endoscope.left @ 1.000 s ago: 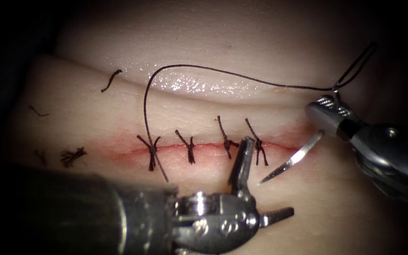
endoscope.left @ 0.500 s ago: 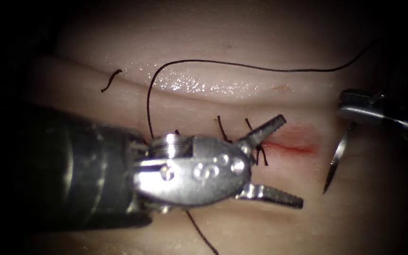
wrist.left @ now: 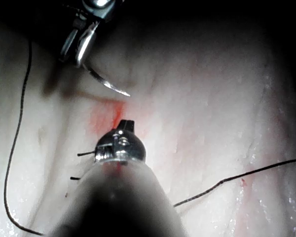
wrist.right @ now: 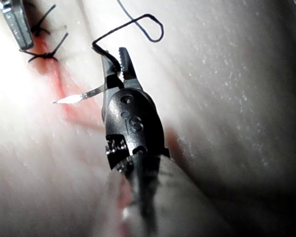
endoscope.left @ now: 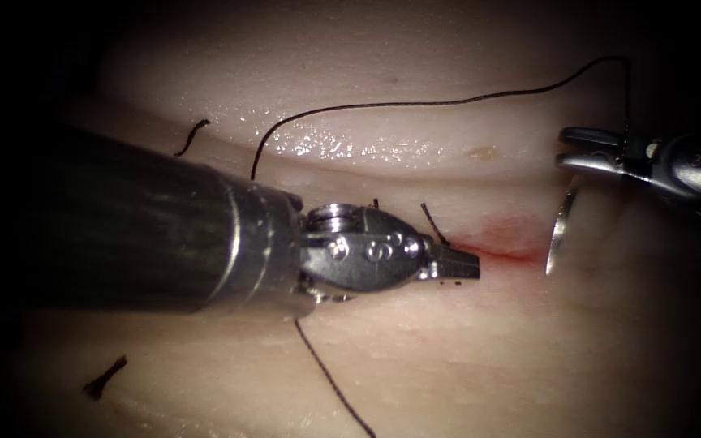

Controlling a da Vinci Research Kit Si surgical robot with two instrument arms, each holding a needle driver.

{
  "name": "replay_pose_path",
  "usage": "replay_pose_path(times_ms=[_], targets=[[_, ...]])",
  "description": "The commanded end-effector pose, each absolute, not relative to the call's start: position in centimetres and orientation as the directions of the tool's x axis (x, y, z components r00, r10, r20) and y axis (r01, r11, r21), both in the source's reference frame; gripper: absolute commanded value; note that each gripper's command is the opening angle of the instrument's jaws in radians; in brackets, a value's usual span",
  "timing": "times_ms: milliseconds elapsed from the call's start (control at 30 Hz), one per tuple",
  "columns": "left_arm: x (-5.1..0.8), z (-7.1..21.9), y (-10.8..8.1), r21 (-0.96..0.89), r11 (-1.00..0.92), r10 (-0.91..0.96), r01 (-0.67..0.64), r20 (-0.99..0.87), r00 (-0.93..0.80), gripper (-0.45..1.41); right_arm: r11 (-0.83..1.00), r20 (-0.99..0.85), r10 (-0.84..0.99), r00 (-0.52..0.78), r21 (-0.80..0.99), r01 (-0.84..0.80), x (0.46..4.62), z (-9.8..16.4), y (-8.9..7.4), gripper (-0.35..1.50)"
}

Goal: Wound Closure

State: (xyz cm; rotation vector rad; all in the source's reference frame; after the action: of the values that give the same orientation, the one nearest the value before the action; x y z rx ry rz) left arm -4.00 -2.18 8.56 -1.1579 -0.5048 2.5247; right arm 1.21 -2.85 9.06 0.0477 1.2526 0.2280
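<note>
One needle (endoscope.left: 560, 231), clamped near its thread end by the right tool (endoscope.left: 582, 150), tip over the cut (endoscope.left: 505, 253). Left tool (endoscope.left: 456, 264) looks closed, empty. Two stitch tails (endoscope.left: 432, 221) visible.

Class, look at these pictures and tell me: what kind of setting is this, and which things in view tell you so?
Most likely a surgical-robot suturing practice bench. A slab of pale tissue carries a partly stitched cut; the right hand holds a curved needle trailing thread, and the left hand rests shut at the cut.
</note>
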Motion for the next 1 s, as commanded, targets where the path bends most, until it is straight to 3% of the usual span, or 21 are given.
replay_pose_path(times_ms=[33, 500, 1000], targets=[[-4.06, 8.65, -2.21, -0.438, -0.888, 0.422, -0.138, -0.657, -0.624, -0.45, 0.979, -0.938, 0.184, 0.293, 0.148, -0.142, 1.31, 9.14, -2.82, -0.35], [-4.30, 8.90, -2.25, -0.363, -0.899, 0.425, -0.243, -0.596, -0.681, -0.45, 0.991, -0.953, 0.105, 0.283, 0.075, -0.114, 1.36, 9.23, -2.78, -0.35], [-4.26, 9.28, -2.55, -0.405, -0.880, 0.445, -0.248, -0.520, -0.729, -0.45, 0.995, -0.972, -0.026, 0.234, -0.048, -0.092, 1.66, 9.32, -2.91, -0.35]])
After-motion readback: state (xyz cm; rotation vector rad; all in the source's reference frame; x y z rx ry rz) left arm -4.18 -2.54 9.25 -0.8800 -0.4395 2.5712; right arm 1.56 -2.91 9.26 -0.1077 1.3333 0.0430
